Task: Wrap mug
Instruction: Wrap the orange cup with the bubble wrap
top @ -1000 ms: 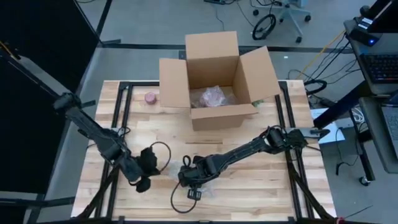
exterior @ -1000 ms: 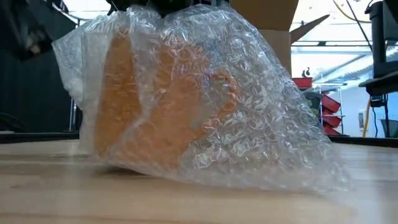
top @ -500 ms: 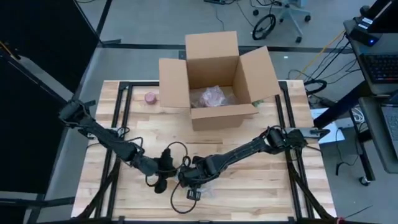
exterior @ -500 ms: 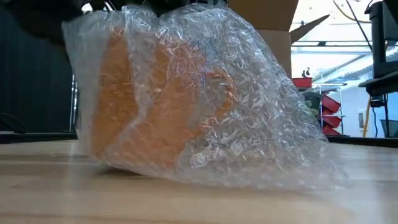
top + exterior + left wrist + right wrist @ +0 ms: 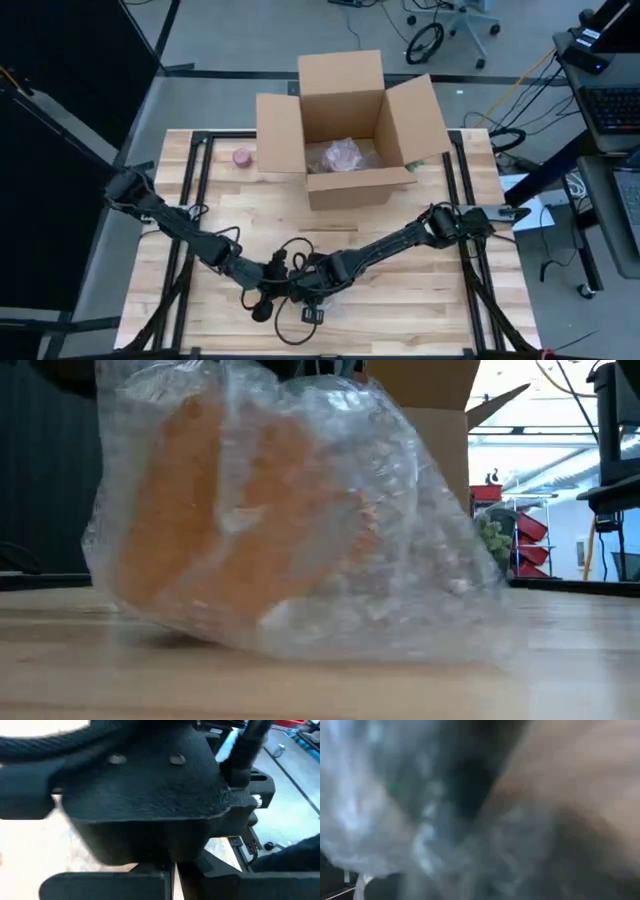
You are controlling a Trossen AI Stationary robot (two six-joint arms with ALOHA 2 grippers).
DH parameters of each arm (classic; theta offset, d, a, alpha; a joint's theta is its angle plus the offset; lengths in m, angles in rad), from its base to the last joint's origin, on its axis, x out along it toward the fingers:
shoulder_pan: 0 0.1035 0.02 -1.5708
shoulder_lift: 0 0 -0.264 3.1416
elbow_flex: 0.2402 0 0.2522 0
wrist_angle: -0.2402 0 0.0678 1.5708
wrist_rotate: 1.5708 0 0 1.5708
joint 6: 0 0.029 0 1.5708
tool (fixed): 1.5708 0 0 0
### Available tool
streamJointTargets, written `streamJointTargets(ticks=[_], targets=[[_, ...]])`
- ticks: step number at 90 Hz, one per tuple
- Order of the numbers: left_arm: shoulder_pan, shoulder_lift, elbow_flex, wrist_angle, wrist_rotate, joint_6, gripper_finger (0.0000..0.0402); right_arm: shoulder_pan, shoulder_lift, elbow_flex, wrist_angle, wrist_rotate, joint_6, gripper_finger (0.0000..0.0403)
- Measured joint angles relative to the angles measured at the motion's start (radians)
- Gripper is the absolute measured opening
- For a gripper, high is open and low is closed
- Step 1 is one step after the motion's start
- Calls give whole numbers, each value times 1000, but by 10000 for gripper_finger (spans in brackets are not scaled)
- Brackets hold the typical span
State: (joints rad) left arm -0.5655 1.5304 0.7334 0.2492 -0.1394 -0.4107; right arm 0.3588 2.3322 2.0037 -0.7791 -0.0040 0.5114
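The mug (image 5: 215, 510) lies near the front edge of the table (image 5: 420, 290), already inside a loose cover of bubble wrap (image 5: 420, 560); in the low view it shows as an orange shape leaning under the clear film. In the high view both arms meet over it. The right gripper (image 5: 305, 290) is low on the bundle, and its wrist view is filled with the wrap pressed close, so it seems to be in contact, but I cannot tell if its fingers are closed on the film or only pushing. The left gripper (image 5: 268, 300) is just beside the bundle on the other side; its wrist view shows mostly the other arm's dark body very near, and its own fingers appear drawn together with only a thin slit between them, holding nothing that I can see. I judge the mug to be stiff, rather heavy for its size and breakable, while the wrap is light, soft and slippery and springs open when it is let go. A good hold is probably on a free edge of the wrap, with the other gripper pressing the mug body so it does not roll. The box (image 5: 345, 130) stands well apart at the back.
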Motion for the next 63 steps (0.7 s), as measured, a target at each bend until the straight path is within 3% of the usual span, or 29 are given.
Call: streamJointTargets(ticks=[50,63], targets=[[1,74,1,-35,34,-29,0,4,62,7,51,11,23,0],[1,74,-1,-29,35,-31,0,4,25,2,34,8,48,0]])
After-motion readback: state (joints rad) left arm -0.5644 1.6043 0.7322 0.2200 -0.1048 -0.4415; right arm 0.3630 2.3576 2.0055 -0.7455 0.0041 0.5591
